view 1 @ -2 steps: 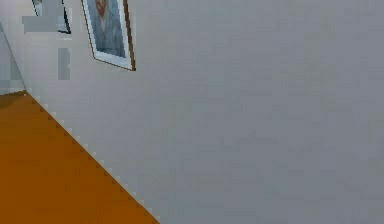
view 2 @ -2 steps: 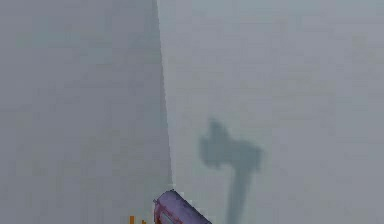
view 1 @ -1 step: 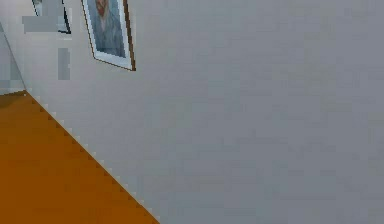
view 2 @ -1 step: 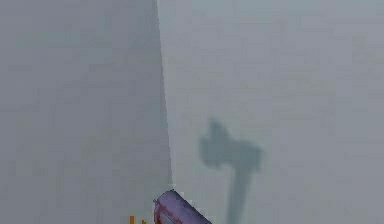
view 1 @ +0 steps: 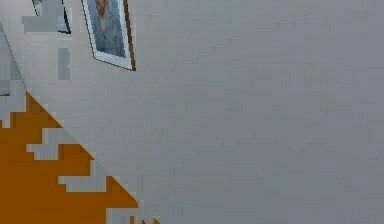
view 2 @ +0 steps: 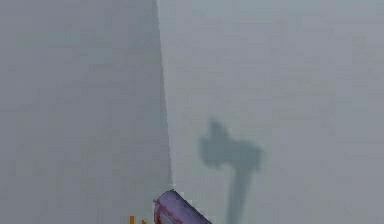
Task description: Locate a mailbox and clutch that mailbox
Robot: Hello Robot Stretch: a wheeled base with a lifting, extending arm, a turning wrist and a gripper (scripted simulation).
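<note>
A grey wall [view 1: 250, 120] spans the forward view above a wedge of orange floor [view 1: 40, 175], with a framed picture [view 1: 108, 30] hung upper left. At the arm side view's bottom edge shows a small purplish rounded thing [view 2: 180, 208]; whether it is the mailbox cannot be told, nor the pincer's state

Arm [view 2: 182, 208], short stub, arm side view's bottom edge

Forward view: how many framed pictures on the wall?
2. One framed picture hangs top left; a second frame sits left of it, cut by the top edge. Others may lie outside the view.
</note>
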